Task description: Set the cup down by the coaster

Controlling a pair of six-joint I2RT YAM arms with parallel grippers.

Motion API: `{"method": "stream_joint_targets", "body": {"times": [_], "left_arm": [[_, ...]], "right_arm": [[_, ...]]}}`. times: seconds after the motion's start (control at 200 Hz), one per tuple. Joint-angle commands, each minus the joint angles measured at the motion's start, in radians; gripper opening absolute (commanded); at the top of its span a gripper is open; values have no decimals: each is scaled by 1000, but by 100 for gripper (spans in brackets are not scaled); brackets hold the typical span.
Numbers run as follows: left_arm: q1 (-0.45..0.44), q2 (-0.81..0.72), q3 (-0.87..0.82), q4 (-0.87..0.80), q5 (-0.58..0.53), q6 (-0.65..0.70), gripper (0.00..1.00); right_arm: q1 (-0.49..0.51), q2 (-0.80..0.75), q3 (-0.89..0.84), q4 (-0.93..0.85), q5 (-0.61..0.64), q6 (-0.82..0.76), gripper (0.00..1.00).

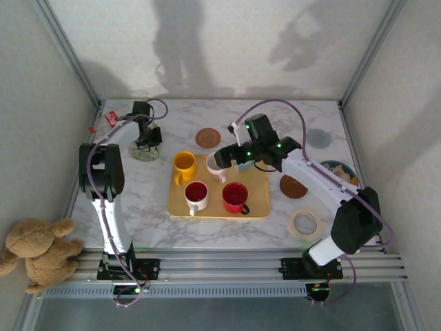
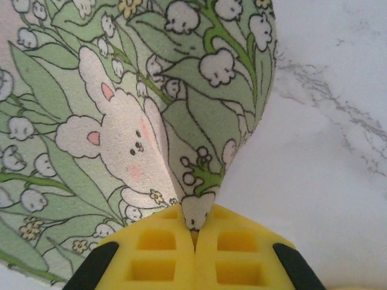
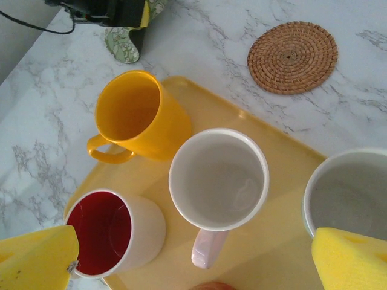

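I judge the task as hardly begun: every cup I can see stands on the yellow tray (image 3: 242,112), and none is beside a coaster. The right end effector (image 3: 195,241) hangs over the tray with its fingers spread wide, holding nothing. The white cup (image 3: 219,178) with the pink handle stands upright directly under it, near the middle of the tray, so I take this one as the cup to move, but this is only my guess. The woven coaster (image 3: 292,57) lies on the desk (image 3: 199,36) just beyond the far edge of the tray, apart from the cup. Nearly all the work is left: to come down, grip the cup, lift it off the tray and set it next to a coaster. The left end effector (image 2: 195,226) is at the far left of the desk, its fingers pressed together on the edge of the floral coaster (image 2: 121,121), which seems to fold at the pinch. Which coaster the task means, I cannot tell. At the right edge of the right wrist view a pale cup (image 3: 351,196) is cut off, so I cannot make out its handle.
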Motion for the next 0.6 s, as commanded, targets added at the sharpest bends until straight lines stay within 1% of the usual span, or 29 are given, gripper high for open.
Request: {"method": "stream_joint_targets", "body": {"times": [0.0,0.32,0.596], "left_arm": [[-20,58,68,-33,26,-16,0],[-57,166,231,-83,48,-10,0],[-82,193,236,-93,83,1,0]], "right_arm": [[10,-37,-19,17,25,13,99],[10,-36,-25,19,28,20,99],[10,-28,-21,31,23,34,99]]}}
